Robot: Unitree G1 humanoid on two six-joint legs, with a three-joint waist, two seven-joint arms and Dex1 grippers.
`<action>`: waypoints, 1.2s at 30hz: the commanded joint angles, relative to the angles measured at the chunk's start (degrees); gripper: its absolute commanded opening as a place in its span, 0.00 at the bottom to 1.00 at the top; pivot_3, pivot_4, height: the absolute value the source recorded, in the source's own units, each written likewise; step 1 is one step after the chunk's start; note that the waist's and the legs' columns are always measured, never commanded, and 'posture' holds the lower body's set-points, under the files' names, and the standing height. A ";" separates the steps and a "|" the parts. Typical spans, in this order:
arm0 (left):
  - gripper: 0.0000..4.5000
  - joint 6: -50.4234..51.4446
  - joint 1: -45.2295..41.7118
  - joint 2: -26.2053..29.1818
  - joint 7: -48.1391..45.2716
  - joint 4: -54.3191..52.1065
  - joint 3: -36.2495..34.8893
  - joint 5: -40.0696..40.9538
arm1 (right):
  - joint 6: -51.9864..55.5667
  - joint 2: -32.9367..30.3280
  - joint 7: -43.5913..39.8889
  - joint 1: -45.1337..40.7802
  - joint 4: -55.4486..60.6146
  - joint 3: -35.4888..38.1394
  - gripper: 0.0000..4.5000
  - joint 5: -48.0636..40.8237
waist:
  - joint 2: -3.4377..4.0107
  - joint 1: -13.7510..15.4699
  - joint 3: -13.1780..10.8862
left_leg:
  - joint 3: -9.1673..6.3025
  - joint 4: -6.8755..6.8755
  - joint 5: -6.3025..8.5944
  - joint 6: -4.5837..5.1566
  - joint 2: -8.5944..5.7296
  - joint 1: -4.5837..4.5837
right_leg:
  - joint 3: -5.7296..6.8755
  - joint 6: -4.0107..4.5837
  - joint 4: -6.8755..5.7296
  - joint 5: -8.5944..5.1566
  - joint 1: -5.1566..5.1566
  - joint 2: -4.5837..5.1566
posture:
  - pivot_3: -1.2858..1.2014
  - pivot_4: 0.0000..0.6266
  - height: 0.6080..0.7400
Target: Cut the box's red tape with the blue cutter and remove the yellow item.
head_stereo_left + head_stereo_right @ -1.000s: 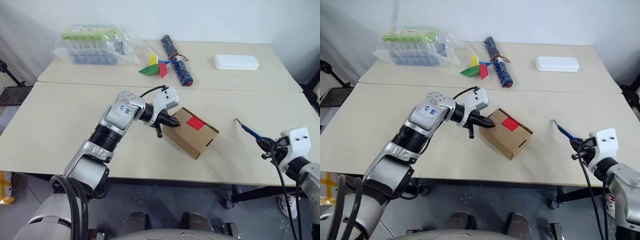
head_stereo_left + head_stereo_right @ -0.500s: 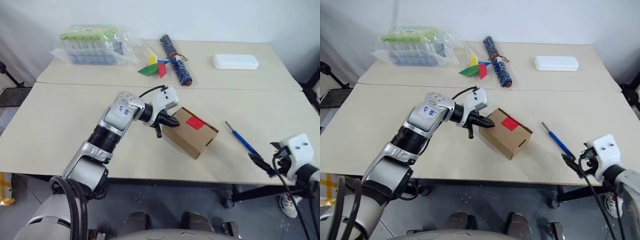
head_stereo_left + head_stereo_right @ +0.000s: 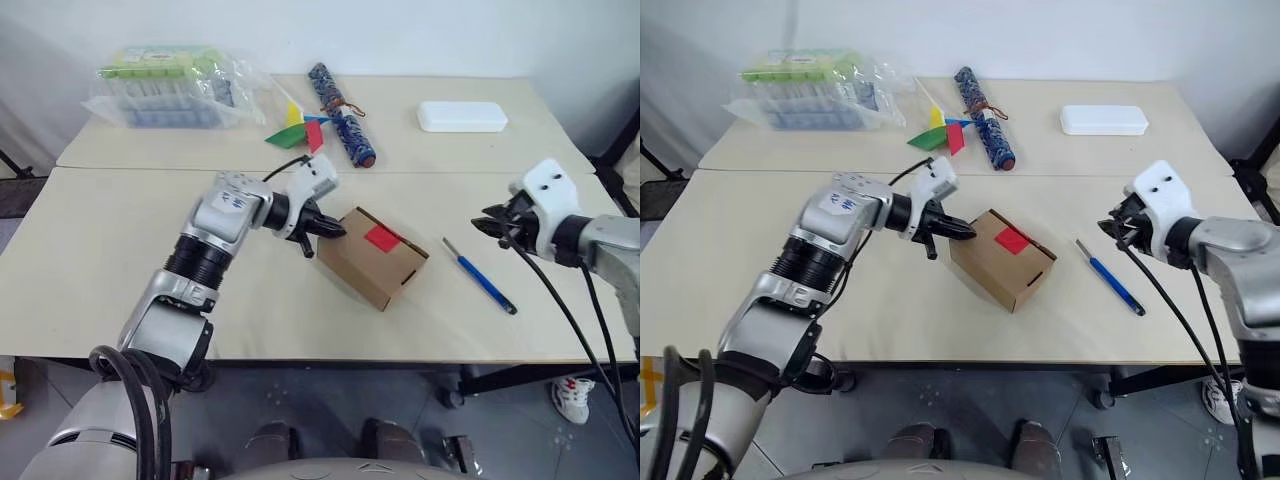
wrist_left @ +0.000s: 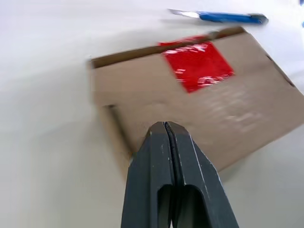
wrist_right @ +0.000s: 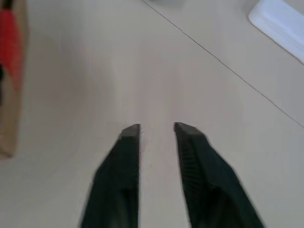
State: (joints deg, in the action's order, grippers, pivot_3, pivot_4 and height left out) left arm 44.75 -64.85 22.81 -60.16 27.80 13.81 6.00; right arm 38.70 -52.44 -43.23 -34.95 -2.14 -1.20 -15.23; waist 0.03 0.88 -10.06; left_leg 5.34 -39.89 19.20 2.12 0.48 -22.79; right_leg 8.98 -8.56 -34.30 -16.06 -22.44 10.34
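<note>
Left gripper pressed together, empty, tips against the near-left edge of the box, apparently steadying it. Red tape sits on the box top just beyond those tips, already cut.

Right gripper held above the table, fingers parted by a narrow gap, nothing between them. Cutter lies flat on the table below and slightly toward the robot from this gripper, apart from it, blade end pointing away from the robot. Box lies to the gripper's left, cutter between them.

Yellow item not seen; presumably inside the closed box.

Step in hand, as I judge it: moving the right gripper away from the cutter, now laid down. Cutting done.

Next move calls for: bring the right gripper to the box's edge and open the lid. A slim stick lying flat may roll or slip out.
</note>
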 commanded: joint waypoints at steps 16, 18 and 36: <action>0.00 40.87 17.58 6.92 8.56 -41.14 -9.20 16.68 | -13.83 12.09 -12.00 -14.53 -21.95 -10.64 0.01 10.62 | 0.02 -0.73 -0.14 | -0.19 0.03 -0.05 -0.16 0.08 -0.39 | 0.15 -0.04 -0.22 -0.01 -0.27 -0.01 | 0.52 0.24 1.00; 0.00 43.29 19.40 3.99 11.78 -43.63 -10.41 17.36 | -13.36 12.04 -13.31 -13.81 -20.37 -11.10 0.01 10.65 | 0.02 -0.75 -0.14 | -0.33 -0.04 -0.05 -0.16 0.12 -0.38 | 0.13 -0.04 -0.23 0.00 -0.17 -0.02 | 0.52 0.24 1.00; 0.00 22.28 17.29 -0.31 15.77 -24.23 -1.20 15.82 | 5.40 7.69 -17.30 -2.45 9.04 -8.65 0.01 5.53 | 0.02 -0.62 -0.14 | -0.22 -0.08 -0.10 -0.23 0.02 -0.32 | 0.08 -0.03 -0.26 -0.01 -0.17 -0.09 | 0.52 0.24 1.00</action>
State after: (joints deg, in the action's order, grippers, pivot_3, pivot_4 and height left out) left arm 69.81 -46.58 21.89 -42.72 3.30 11.43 22.19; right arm 42.31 -43.66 -60.49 -37.48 2.47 -12.27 -8.16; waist 0.05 0.26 -10.20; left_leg 5.11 -39.97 19.11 1.89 0.51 -23.10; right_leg 9.07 -8.59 -34.57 -16.07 -22.61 10.24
